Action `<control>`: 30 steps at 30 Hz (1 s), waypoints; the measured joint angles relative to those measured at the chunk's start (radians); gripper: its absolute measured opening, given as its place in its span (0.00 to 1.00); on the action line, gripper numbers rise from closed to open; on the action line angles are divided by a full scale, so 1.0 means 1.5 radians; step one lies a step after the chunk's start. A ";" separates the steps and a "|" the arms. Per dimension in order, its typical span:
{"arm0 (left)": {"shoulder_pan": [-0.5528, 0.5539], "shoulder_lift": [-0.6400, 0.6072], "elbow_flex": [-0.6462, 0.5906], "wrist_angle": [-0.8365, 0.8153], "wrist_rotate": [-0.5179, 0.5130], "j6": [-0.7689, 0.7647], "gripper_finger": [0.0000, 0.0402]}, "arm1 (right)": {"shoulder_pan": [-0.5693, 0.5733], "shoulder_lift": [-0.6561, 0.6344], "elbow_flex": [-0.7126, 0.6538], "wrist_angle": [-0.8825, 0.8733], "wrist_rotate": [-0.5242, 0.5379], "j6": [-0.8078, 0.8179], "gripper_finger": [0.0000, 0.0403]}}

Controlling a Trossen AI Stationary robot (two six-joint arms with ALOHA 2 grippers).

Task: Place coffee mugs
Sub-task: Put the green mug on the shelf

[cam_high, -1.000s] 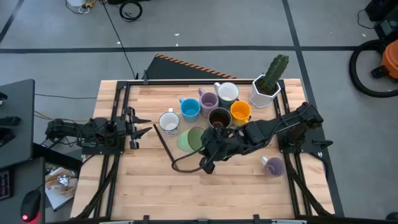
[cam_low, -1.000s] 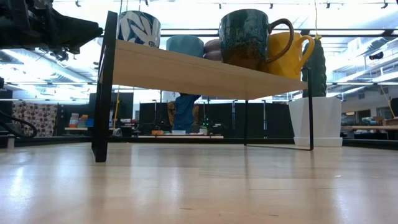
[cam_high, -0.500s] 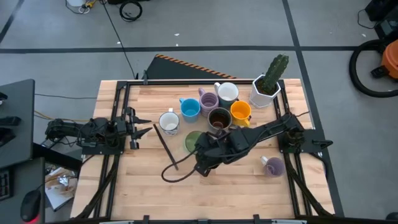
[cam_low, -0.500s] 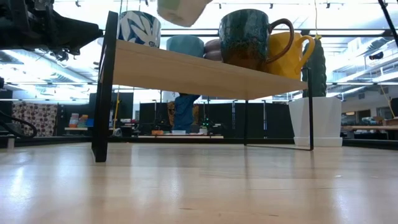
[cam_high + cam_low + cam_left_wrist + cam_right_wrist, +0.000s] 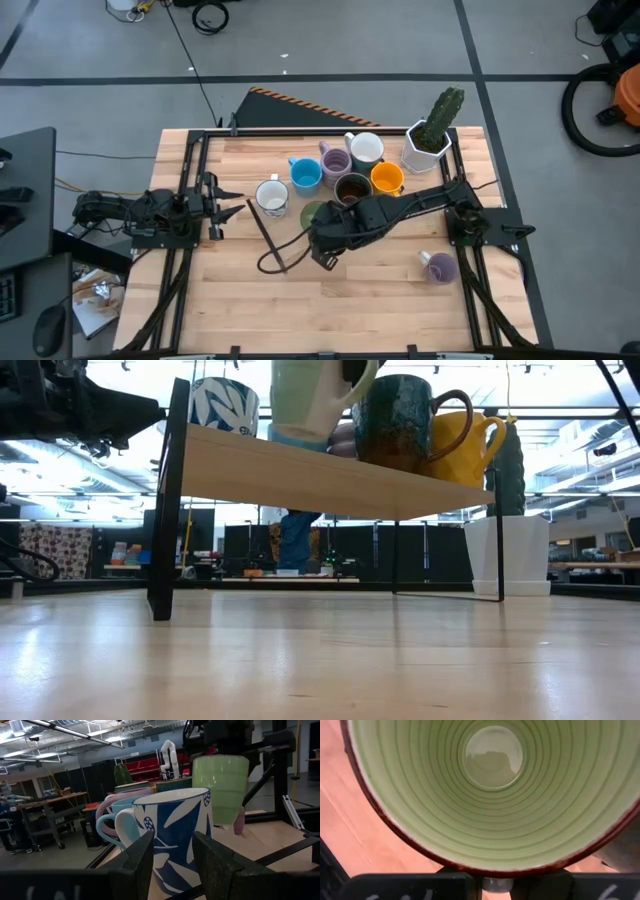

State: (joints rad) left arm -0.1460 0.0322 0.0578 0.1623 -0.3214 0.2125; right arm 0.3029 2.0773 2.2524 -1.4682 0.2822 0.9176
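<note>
Green mug (image 5: 318, 395) hangs in the right gripper (image 5: 322, 228), pinched by its handle and just above the wooden shelf (image 5: 320, 475), between the white-and-blue mug (image 5: 223, 405) and the dark brown mug (image 5: 395, 420). Setting it down well likely means lowering straight and level into that gap, keeping the handle clear of the brown mug, and releasing only once the base sits flat. Left gripper (image 5: 215, 207) waits at the table's left edge, jaws fairly wide, holding nothing
</note>
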 joint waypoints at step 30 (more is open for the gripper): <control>0.000 0.000 0.000 -0.002 0.000 -0.008 0.35 | -0.053 -0.001 -0.038 -0.014 -0.080 -0.043 0.15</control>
State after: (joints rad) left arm -0.1460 0.0322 0.0578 0.1589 -0.3214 0.2000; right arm 0.2232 2.0762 2.1957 -1.4890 0.1625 0.8529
